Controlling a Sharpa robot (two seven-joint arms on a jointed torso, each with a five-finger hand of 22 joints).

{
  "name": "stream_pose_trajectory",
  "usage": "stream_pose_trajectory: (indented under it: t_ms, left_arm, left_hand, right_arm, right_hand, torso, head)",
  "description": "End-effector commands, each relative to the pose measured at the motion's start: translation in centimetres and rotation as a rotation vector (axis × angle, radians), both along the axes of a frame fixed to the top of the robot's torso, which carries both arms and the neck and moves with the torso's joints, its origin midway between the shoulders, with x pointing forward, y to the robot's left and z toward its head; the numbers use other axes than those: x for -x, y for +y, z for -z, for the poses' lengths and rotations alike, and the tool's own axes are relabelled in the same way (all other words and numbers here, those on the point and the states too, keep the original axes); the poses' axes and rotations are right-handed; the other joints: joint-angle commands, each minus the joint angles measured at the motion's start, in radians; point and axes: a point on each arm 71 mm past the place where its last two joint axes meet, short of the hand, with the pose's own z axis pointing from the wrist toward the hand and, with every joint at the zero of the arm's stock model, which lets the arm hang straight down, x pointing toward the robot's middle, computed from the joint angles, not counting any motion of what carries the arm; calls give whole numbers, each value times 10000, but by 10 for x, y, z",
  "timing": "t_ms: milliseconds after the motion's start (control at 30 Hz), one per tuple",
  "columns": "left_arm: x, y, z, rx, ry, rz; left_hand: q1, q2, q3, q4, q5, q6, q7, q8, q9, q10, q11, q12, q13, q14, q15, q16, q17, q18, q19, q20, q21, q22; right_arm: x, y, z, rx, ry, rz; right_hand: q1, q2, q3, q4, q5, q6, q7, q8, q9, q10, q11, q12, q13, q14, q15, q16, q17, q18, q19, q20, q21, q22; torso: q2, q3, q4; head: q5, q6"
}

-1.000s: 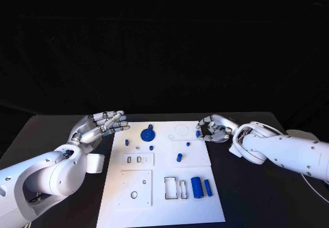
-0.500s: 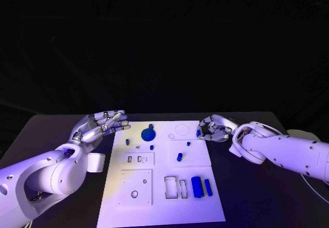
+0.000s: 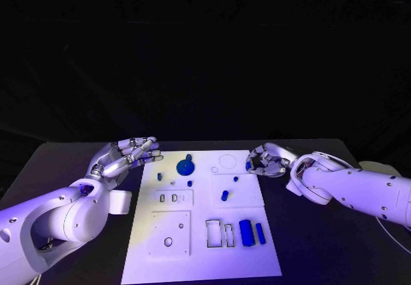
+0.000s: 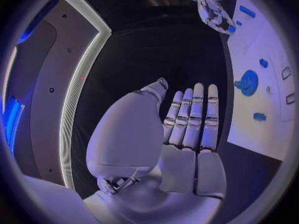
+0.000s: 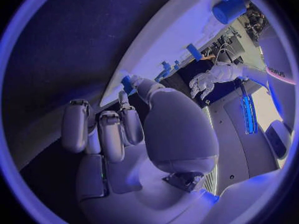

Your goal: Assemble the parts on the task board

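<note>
The white task board (image 3: 201,249) lies in the middle of the black table. At its far right edge my right hand (image 3: 267,160) pinches a small blue part (image 3: 249,167) between thumb and fingertip; the right wrist view shows that part (image 5: 129,83) at the thumb's tip. My left hand (image 3: 128,155) hovers beside the board's far left corner, fingers straight and apart, holding nothing (image 4: 187,119). On the board are a round blue part (image 3: 185,167), small blue pieces (image 3: 224,195) and two long blue parts (image 3: 251,233).
Empty rectangular slots (image 3: 219,233) and an oval hole (image 3: 168,241) mark the board's near half. Bare black table (image 3: 325,249) lies on both sides of the board. The left wrist view shows the right hand (image 4: 209,7) across the board (image 4: 268,45).
</note>
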Motion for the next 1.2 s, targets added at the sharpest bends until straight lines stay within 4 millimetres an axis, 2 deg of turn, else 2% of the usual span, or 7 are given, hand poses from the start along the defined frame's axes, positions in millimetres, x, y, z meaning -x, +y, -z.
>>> stream_pose_trajectory:
  t_ms: [33,267,733,933,1067,1200]
  left_arm:
    - [1,-2,-1,59,-80,206]
    - [1,-2,-1,52,-66,207]
    - [0,-1,-1,43,-48,207]
    - [0,-1,-1,35,-41,196]
    - [0,-1,0,32,-40,187]
    - [0,0,0,21,-37,160]
  left_hand:
    - [-63,-26,17,-17,5,-86,231,-65,-15,-17,39,-47,0,24,55,-67,18,129,84,12,8,-12]
    - [-63,-26,17,-17,5,-86,231,-65,-15,-17,39,-47,0,24,55,-67,18,129,84,12,8,-12]
    - [-91,-35,32,-38,3,-93,239,-89,-21,-16,44,-89,1,15,59,-94,40,129,76,18,-1,-29]
    - [-91,-35,32,-38,3,-93,239,-89,-21,-16,44,-89,1,15,59,-94,40,129,76,18,-1,-29]
    - [-96,-40,31,-39,3,-99,243,-95,-23,-21,47,-96,0,14,60,-97,43,129,75,19,-2,-31]
    - [-96,-40,31,-39,3,-99,243,-95,-23,-21,47,-96,0,14,60,-97,43,129,75,19,-2,-31]
  right_arm:
    - [0,1,0,67,-47,-38]
    - [0,2,-1,-82,-134,103]
    - [-1,4,0,-85,-120,305]
    - [-1,4,-1,-62,-275,416]
    - [0,6,-3,-119,-496,439]
    - [2,10,-5,-221,-738,387]
  right_hand:
    - [-6,135,92,18,-60,103,-19,35,11,104,1,48,775,777,-16,7,1349,107,71,-5,59,23]
    - [-58,260,207,36,-55,379,-109,90,29,213,-75,153,890,800,-76,31,1440,83,152,-54,137,137]
    - [-78,300,243,41,-54,450,-136,97,31,240,-99,176,915,805,-97,36,1457,72,186,-74,171,185]
    - [-11,437,389,-28,-66,704,-229,173,64,277,-180,201,945,815,-163,45,1494,65,217,-128,197,230]
    - [44,616,574,-108,-259,981,-351,293,121,329,-286,237,994,824,-254,52,1527,46,280,-209,259,323]
    - [38,669,643,-152,-266,1101,-410,361,161,353,-338,250,1013,828,-300,55,1541,25,339,-253,321,410]
  torso:
    - [1,4,0]
    - [7,9,3]
    - [-1,3,6]
    - [2,10,2]
    - [-1,18,-5]
    - [-1,19,6]
  head:
    - [2,-26]
    - [-4,-57]
    - [53,-124]
    - [77,-130]
    - [90,-136]
    - [83,-148]
